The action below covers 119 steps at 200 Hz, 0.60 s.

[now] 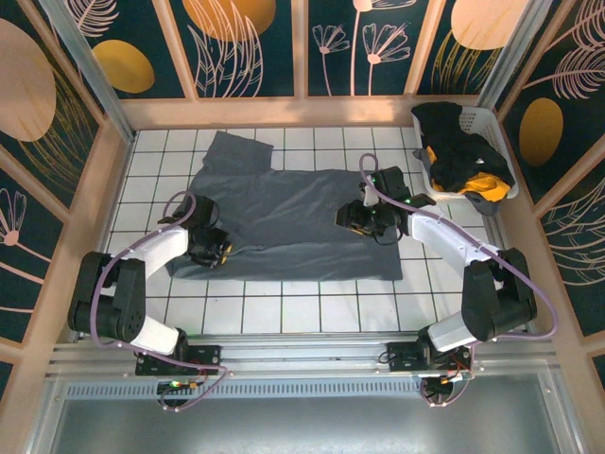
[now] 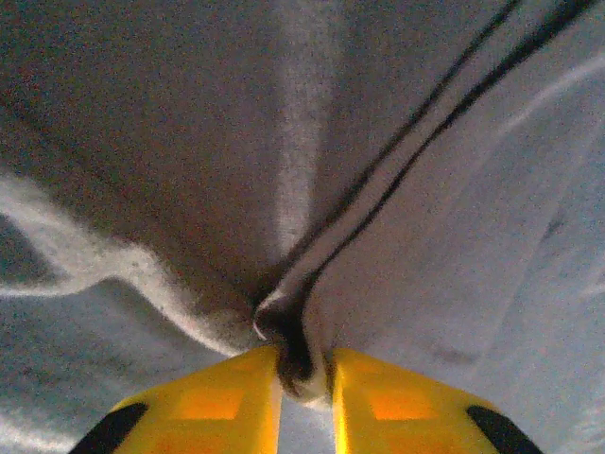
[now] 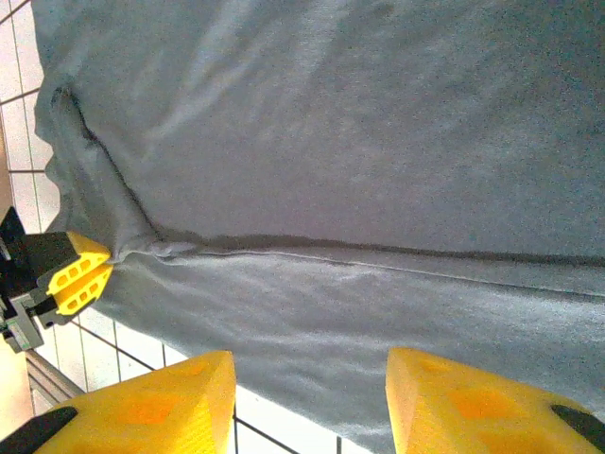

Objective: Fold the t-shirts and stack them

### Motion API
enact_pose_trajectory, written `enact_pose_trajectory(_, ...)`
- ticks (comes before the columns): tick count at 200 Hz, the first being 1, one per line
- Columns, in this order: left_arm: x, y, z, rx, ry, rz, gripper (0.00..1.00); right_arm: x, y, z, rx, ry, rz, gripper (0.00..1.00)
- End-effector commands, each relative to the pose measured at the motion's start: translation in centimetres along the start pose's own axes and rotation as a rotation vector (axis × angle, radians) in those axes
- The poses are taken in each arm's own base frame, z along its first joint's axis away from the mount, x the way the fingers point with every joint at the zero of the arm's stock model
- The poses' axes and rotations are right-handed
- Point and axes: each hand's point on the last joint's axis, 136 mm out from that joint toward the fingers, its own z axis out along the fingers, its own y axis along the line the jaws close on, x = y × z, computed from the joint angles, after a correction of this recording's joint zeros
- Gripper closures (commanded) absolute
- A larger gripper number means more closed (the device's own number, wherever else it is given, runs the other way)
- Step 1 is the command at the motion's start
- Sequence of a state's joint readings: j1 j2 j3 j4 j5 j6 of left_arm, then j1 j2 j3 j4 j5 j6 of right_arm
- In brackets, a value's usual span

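Observation:
A slate-grey t-shirt [image 1: 293,213] lies spread flat on the white tiled table, one sleeve reaching toward the back left. At the shirt's near left corner, my left gripper [image 1: 223,253] is shut on a pinched ridge of the grey cloth [image 2: 301,326], which bunches between the yellow fingers [image 2: 217,407]. My right gripper [image 1: 352,219] hovers over the shirt's right half, its jaws open and empty above the cloth [image 3: 331,123] near the hem. The right wrist view also catches the left gripper [image 3: 80,274] tugging a fold line across the shirt.
A white laundry basket [image 1: 499,151] at the back right holds a black t-shirt [image 1: 449,137] and an orange-yellow one [image 1: 480,182]. Bare tiles [image 1: 284,307] run between the shirt and the arm bases. Wooden walls close in the table's sides and back.

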State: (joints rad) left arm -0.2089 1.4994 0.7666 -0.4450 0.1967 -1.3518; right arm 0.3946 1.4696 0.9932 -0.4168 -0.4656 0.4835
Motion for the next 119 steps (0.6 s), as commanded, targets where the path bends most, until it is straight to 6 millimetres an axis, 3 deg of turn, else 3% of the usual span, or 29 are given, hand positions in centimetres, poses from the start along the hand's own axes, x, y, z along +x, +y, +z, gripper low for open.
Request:
enact_pose_trajectory(1,-0.6,-1.0,-0.4,0.011,-0.024,0.02,0.96,-0.9,1.1,-0.1,-0.022,-0.015,-0.018,0.55)
enact_pose_trajectory(6,-0.7,-1.2,-0.5,0.015,-0.029,0.024,1.0,-0.9,1.1,-0.1,-0.021,-0.015,-0.017,0.55)
enact_pose_trajectory(63,-0.3,-5.0,-0.2,0.014,-0.018,0.179,1.0,-1.3,0.9,-0.1,-0.002,-0.025,-0.006,0.57)
enact_pose_trajectory(68,-0.3,-6.4,-0.6,0.033,-0.021,0.202,1.0,-1.4,0.9,0.0,0.002,-0.025,-0.004,0.57)
enact_pose_trajectory(91,0.4,-8.7,-0.6,0.024,-0.023,0.296,1.0,-1.5,0.8,0.1,0.005,-0.022,0.001,0.58)
enact_pose_trajectory(119,1.1,-10.3,0.8,-0.026,-0.026,0.377,1.0,-1.6,0.9,0.2,0.004,-0.019,0.005,0.59)
